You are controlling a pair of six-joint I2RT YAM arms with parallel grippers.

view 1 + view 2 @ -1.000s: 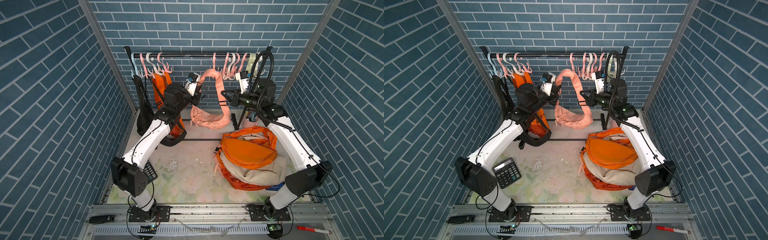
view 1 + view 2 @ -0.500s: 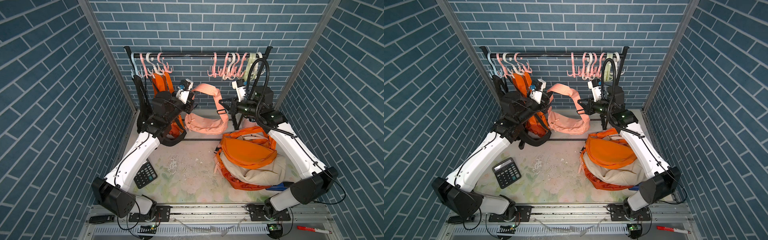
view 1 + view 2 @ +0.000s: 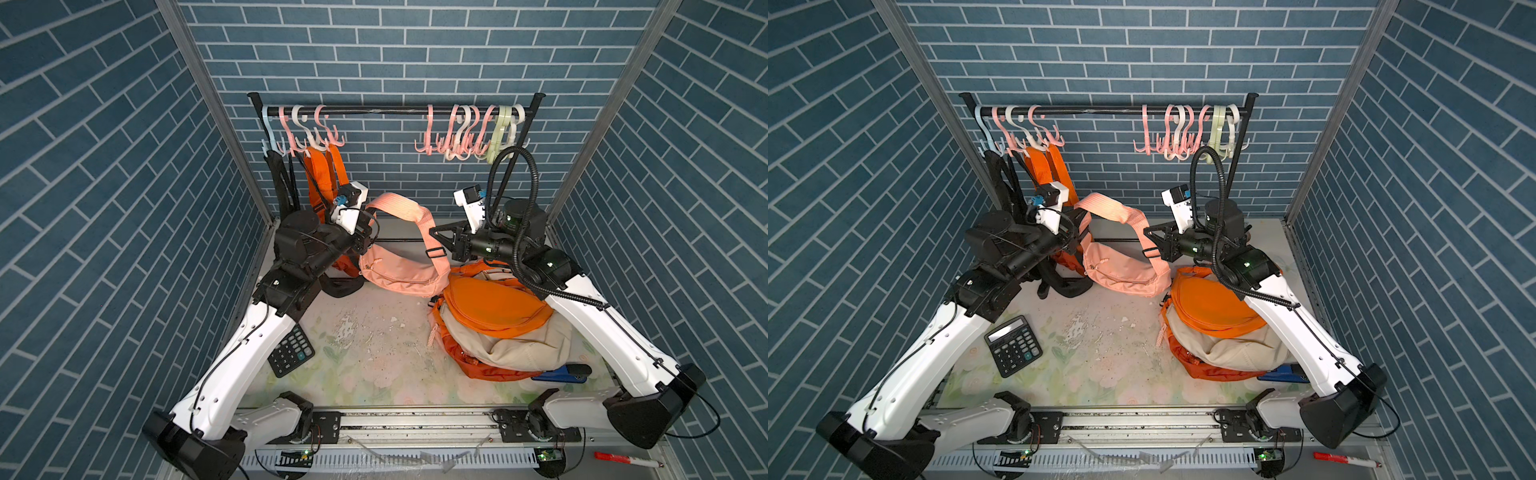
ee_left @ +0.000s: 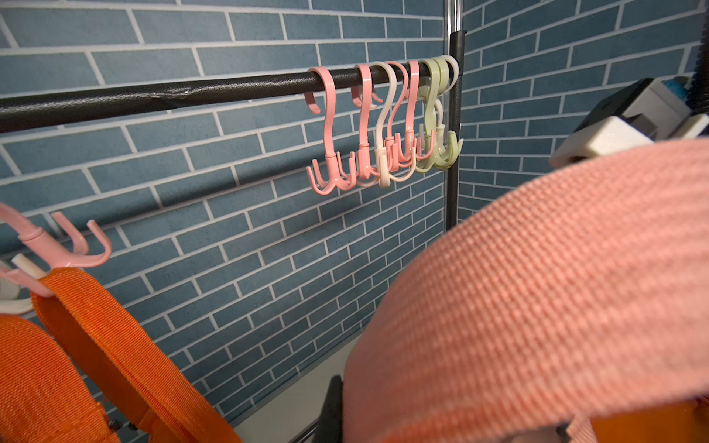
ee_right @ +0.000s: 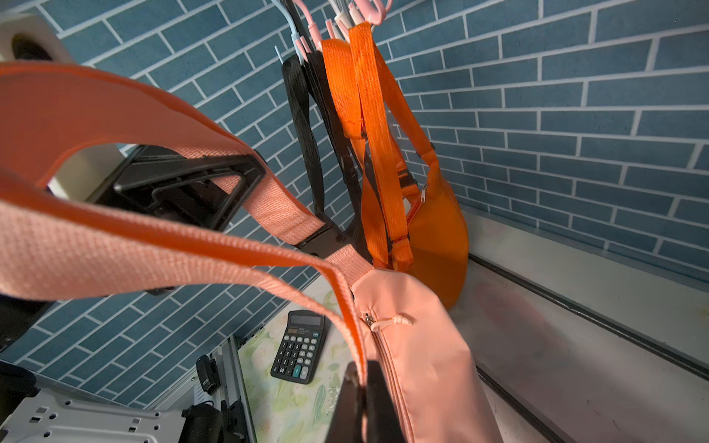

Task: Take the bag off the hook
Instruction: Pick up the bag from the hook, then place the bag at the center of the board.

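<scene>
My left tool point(image 3: 366, 231) and right tool point(image 3: 436, 233) are each clamped narrow on the strap point(image 3: 405, 208) of the pink bag point(image 3: 399, 274); the strap arches between them, clear of every hook; the right-hand hooks point(image 3: 461, 141) on the rail point(image 3: 374, 110) hang bare; so I judge the lift-off done, and what is left is to lower the bag and let go; its body sits low toward the back of the worktop point(image 3: 365, 365), just beside the pile point(image 3: 494, 320) of orange and beige bags; whether it rests there I cannot tell; an orange bag point(image 3: 322, 178) and a black bag point(image 3: 282, 187) hang on the left-hand hooks; the worktop is flowered, scuffed and crumb-strewn, with a calculator point(image 3: 291, 351) by my left arm; blue brick-pattern walls point(image 3: 104, 208) close in three sides.
</scene>
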